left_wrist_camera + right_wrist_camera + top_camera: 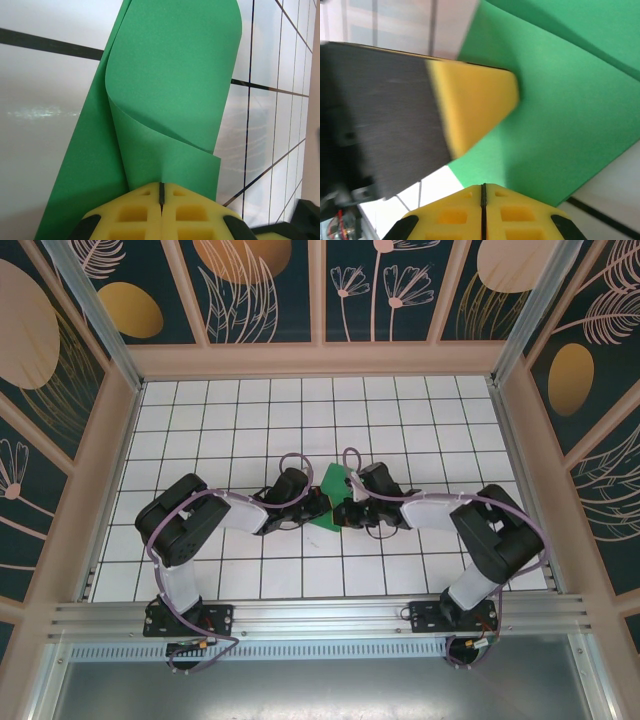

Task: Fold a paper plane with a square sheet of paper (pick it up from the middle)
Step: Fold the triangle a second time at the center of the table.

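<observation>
We find the sheet of paper (331, 496) at the middle of the white tiled worktop (420, 420), directly between the wrists of the two arms. The paper is plain green. From above it reads as a narrow strip. Its long axis runs from the near side to the far side and leans slightly to the right at the far end, where the strip tapers.

The left fingers (161, 196) are clenched on the sheet. In the left wrist view the yellow pads meet along a thin seam, and the paper rises out from between them. One layer lies flat along the left. A second layer curls over it in a soft, rounded loop — not pressed into a crease.

The right fingers (483, 196) are slightly open, and a corner of the sheet lies beyond their tips, not between them. In the right wrist view one left finger, yellow pad on a black body, reaches across the paper from the left and is blurred. A shaded fold crosses the green surface at upper right.

From above, the two sets of fingers meet nearly tip to tip over the near half of the sheet — each arm reaching in from its own side.
</observation>
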Controlling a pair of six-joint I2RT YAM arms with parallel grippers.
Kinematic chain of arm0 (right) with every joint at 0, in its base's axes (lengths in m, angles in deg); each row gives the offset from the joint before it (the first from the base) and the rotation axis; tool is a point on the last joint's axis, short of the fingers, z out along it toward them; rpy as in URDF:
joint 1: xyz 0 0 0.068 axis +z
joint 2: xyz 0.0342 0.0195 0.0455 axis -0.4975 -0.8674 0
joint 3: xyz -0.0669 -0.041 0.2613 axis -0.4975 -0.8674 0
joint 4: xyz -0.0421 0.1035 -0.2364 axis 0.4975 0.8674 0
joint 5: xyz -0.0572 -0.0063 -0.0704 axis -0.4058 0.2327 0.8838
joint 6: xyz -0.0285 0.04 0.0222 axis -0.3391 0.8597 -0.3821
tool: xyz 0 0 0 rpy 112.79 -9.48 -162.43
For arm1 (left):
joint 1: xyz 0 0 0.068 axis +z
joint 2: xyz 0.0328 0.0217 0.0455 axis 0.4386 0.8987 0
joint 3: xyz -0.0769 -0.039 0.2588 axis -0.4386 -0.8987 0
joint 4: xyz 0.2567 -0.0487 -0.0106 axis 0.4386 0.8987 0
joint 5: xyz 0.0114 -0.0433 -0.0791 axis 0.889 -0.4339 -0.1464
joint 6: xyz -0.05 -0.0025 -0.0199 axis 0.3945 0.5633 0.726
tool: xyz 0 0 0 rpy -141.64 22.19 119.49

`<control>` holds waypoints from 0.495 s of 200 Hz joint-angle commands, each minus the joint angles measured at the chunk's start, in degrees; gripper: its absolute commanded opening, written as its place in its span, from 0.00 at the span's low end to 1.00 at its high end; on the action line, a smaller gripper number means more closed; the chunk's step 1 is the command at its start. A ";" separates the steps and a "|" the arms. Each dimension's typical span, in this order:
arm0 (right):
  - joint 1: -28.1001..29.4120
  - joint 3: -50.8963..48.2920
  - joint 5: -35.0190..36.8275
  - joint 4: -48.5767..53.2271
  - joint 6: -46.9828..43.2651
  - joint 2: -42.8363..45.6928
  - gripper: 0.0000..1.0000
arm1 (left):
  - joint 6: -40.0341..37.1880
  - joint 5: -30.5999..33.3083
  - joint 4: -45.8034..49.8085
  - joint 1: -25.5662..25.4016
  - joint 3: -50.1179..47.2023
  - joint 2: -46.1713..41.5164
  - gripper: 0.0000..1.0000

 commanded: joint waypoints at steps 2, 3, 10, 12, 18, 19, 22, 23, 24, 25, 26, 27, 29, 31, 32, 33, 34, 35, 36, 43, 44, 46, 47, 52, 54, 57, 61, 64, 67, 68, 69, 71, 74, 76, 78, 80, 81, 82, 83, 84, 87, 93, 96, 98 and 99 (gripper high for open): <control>-0.32 0.27 -1.04 1.52 -0.09 3.81 0.11 | -0.47 1.16 3.78 -0.37 -1.37 2.23 0.06; -0.32 0.22 -1.11 1.52 -0.09 3.79 0.11 | -0.46 1.14 3.74 -0.35 -1.37 2.27 0.06; -0.32 -0.05 -1.60 1.33 0.20 3.50 0.11 | -0.50 1.07 3.70 -0.40 -1.37 2.29 0.06; -0.32 -0.13 -1.61 1.27 0.31 3.42 0.11 | -0.53 1.11 3.70 -0.41 -1.37 2.24 0.06; -0.32 -0.41 -1.58 1.20 0.59 3.08 0.11 | -0.54 1.07 3.77 -0.41 -1.30 2.30 0.06; -0.32 -0.48 -1.60 1.18 0.65 3.08 0.11 | -0.54 1.10 3.78 -0.41 -1.29 2.31 0.06; -0.25 -0.71 -1.49 1.10 0.74 2.94 0.10 | -0.54 1.07 3.79 -0.41 -1.28 2.27 0.06; -0.29 -0.84 -1.47 1.04 0.77 2.87 0.10 | -0.54 1.10 3.79 -0.41 -1.28 2.25 0.06; -0.26 -0.87 -1.50 0.92 0.78 2.84 0.10 | -0.54 1.11 3.79 -0.41 -1.28 2.28 0.06; -0.29 -0.97 -1.47 0.87 0.83 2.86 0.10 | -0.59 1.07 3.79 -0.41 -1.28 2.25 0.06; -0.31 -1.10 -1.41 0.79 0.90 2.79 0.10 | -0.61 1.05 3.79 -0.41 -1.24 2.28 0.06; -0.27 -1.22 -1.38 0.71 0.93 2.80 0.10 | -0.62 1.04 3.79 -0.41 -1.22 2.25 0.06; -0.24 -1.35 -1.32 0.61 0.96 2.71 0.10 | -0.56 1.03 3.79 -0.41 -1.20 2.23 0.06; -0.23 -1.51 -1.30 0.45 1.03 2.65 0.10 | -0.61 1.03 3.79 -0.39 -1.20 2.23 0.06; -0.23 -1.55 -1.28 0.37 1.04 2.59 0.10 | -0.62 1.07 3.79 -0.40 -1.19 2.18 0.06; -0.28 -1.62 -1.23 0.37 1.05 2.61 0.10 | -0.63 1.05 3.79 -0.41 -1.15 2.20 0.06; -0.25 -1.69 -1.20 0.32 1.05 2.53 0.10 | -0.58 1.04 3.79 -0.41 -1.17 2.21 0.06; -0.29 -1.78 -1.19 0.30 1.10 2.45 0.10 | -0.56 1.04 3.79 -0.41 -1.18 2.17 0.06; -0.30 -1.77 -1.18 0.29 1.12 2.45 0.10 | -0.60 1.08 3.79 -0.41 -1.19 2.16 0.06; -0.24 -1.81 -1.37 0.44 1.02 1.88 0.10 | -0.61 1.11 3.78 -0.41 -1.17 2.22 0.06; -0.24 -1.84 -1.45 0.45 0.99 1.81 0.10 | -0.58 1.07 3.74 -0.41 -1.18 2.18 0.06; -0.26 -1.79 -1.64 0.45 0.93 1.70 0.10 | -0.62 1.04 3.75 -0.41 -1.19 2.21 0.06; -0.24 -1.78 -1.76 0.46 0.86 1.59 0.10 | -0.62 1.08 3.82 -0.41 -1.19 2.22 0.06; -0.16 -1.81 -2.15 0.26 0.88 1.21 0.10 | -0.63 1.12 3.79 -0.41 -1.19 2.15 0.06; -0.17 -1.85 -2.28 0.16 0.88 1.02 0.10 | -0.56 1.12 3.81 -0.39 -1.19 2.21 0.06; -0.15 -1.93 -2.38 0.00 0.95 0.85 0.10 | -0.57 1.05 3.78 -0.41 -1.19 2.22 0.06; -0.10 -2.07 -2.49 -0.28 1.04 0.48 0.10 | -0.57 1.03 3.73 -0.40 -1.19 2.22 0.06; -0.09 -2.18 -2.56 -0.51 1.05 0.20 0.10 | -0.58 0.99 3.80 -0.41 -1.18 2.22 0.06; -0.08 -2.28 -2.70 -0.68 1.12 -0.12 0.10 | -0.62 1.03 3.82 -0.37 -1.19 2.22 0.06; -0.11 -2.33 -2.78 -0.73 1.13 -0.19 0.10 | -0.63 1.03 3.85 -0.39 -1.15 2.22 0.06; -0.13 -2.36 -2.81 -0.75 1.09 -0.32 0.10 | -0.63 0.99 3.86 -0.40 -1.17 2.22 0.06; -0.07 -2.42 -2.95 -0.83 1.07 -0.55 0.10 | -0.61 1.06 3.83 -0.41 -1.19 2.22 0.06; -0.09 -2.42 -3.04 -0.77 0.99 -0.89 0.10 | -0.57 1.09 3.87 -0.37 -1.27 2.15 0.05; -0.11 -2.39 -3.03 -0.66 0.91 -1.15 0.09 | -0.55 1.11 3.88 -0.40 -1.28 2.20 0.05; -0.14 -2.39 -2.96 -0.55 0.87 -1.39 0.09 | -0.57 1.12 3.88 -0.41 -1.26 2.20 0.06; -0.12 -2.39 -2.88 -0.52 0.83 -1.61 0.09 | -0.59 1.07 3.85 -0.41 -1.28 2.22 0.05; -0.09 -2.39 -2.82 -0.52 0.81 -1.73 0.09 | -0.61 1.10 3.87 -0.41 -1.28 2.22 0.05; -0.07 -2.43 -2.79 -0.51 0.85 -1.84 0.09 | -0.58 1.15 3.87 -0.41 -1.28 2.18 0.05; -0.06 -2.45 -2.73 -0.56 0.86 -1.89 0.09 | -0.56 1.18 3.87 -0.41 -1.28 2.16 0.05; -0.02 -2.46 -2.66 -0.53 0.87 -1.92 0.09 | -0.60 1.10 3.88 -0.41 -1.28 2.19 0.05; 0.00 -2.61 -2.47 -0.62 0.95 -2.13 0.09 | -0.63 1.12 3.88 -0.41 -1.26 2.22 0.05; 0.03 -2.90 -2.26 -0.79 0.97 -2.45 0.09 | -0.63 1.07 3.85 -0.41 -1.28 2.16 0.05; 0.01 -3.05 -2.10 -0.85 0.90 -2.58 0.09 | -0.63 1.13 3.83 -0.41 -1.28 2.19 0.05; -0.06 -3.12 -1.96 -0.86 0.89 -2.65 0.09 | -0.63 1.12 3.86 -0.41 -1.28 2.19 0.05; -0.02 -3.15 -1.92 -0.90 0.84 -2.69 0.09 | -0.63 1.16 3.87 -0.41 -1.28 2.21 0.05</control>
